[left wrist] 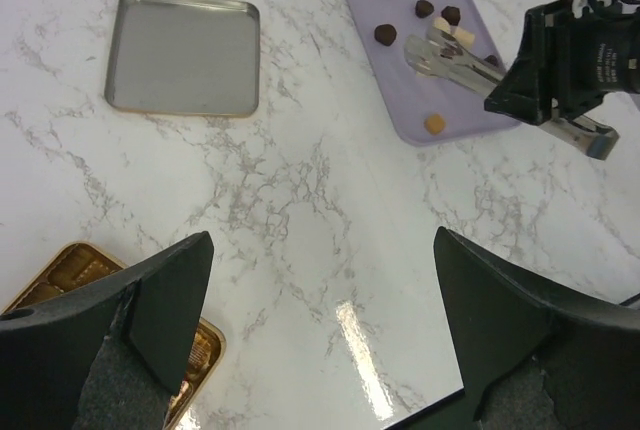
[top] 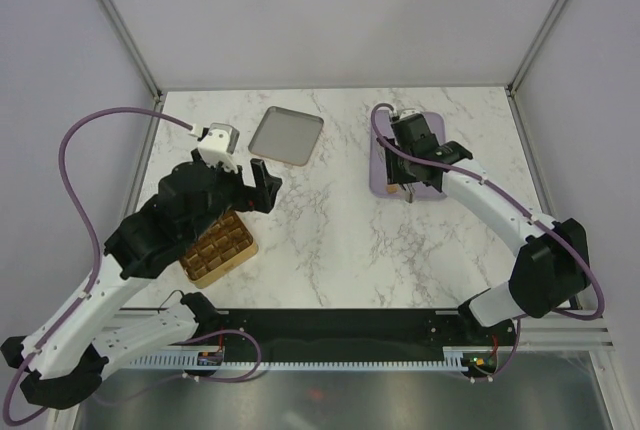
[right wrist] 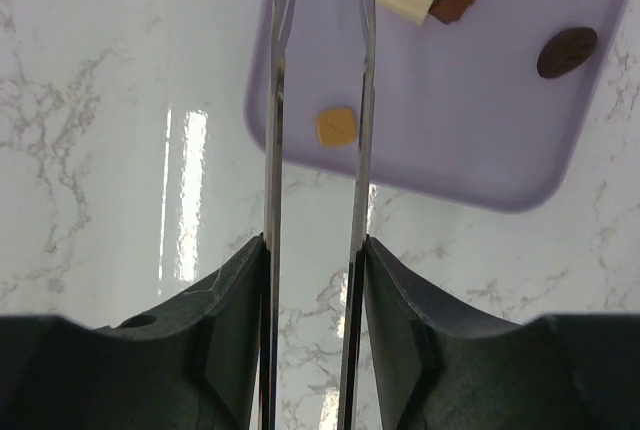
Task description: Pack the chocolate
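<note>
The right gripper (right wrist: 315, 270) is clamped on metal tongs (right wrist: 277, 100), their tips apart over the lilac tray (right wrist: 480, 140) at far right, where the chocolate (right wrist: 567, 51) lies. The left gripper (left wrist: 320, 260) gapes empty near the gold box (top: 219, 247).

The left hand (left wrist: 320, 325) hangs over the marble worktop (left wrist: 330, 200), its black fingers (left wrist: 150, 300) spread wide. Ahead, chocolate (left wrist: 385, 34) pieces lie on a lilac tray (left wrist: 395, 90), where the right hand (left wrist: 540, 75) grips metal tongs (left wrist: 450, 58). A silver tray (left wrist: 180, 50) sits far left, and a gold box (left wrist: 60, 270) near left.
</note>
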Action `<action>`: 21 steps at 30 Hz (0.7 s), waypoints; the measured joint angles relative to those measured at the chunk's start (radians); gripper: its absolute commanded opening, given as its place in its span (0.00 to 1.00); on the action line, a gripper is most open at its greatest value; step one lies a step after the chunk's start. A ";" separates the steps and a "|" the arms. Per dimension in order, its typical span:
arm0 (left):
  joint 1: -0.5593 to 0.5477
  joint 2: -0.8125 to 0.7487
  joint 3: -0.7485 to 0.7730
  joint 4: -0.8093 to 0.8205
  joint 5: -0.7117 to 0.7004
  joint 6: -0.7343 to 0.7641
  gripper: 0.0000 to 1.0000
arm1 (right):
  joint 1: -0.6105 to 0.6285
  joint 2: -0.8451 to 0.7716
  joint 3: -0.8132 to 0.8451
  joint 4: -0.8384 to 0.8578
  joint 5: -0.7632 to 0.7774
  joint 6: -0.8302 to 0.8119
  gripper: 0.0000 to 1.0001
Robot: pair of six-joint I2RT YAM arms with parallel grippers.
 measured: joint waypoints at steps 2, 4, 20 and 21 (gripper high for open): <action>0.000 0.007 -0.016 0.000 -0.014 0.003 1.00 | -0.001 0.000 -0.006 -0.036 0.011 -0.002 0.50; 0.000 0.005 -0.030 0.001 -0.021 0.005 1.00 | 0.001 -0.005 -0.021 -0.062 0.018 -0.002 0.50; 0.000 0.013 -0.089 0.002 -0.032 0.009 1.00 | 0.002 -0.071 -0.127 -0.124 -0.030 0.000 0.51; 0.000 0.013 -0.089 0.002 -0.031 0.009 1.00 | 0.002 -0.071 -0.129 -0.124 -0.037 0.000 0.51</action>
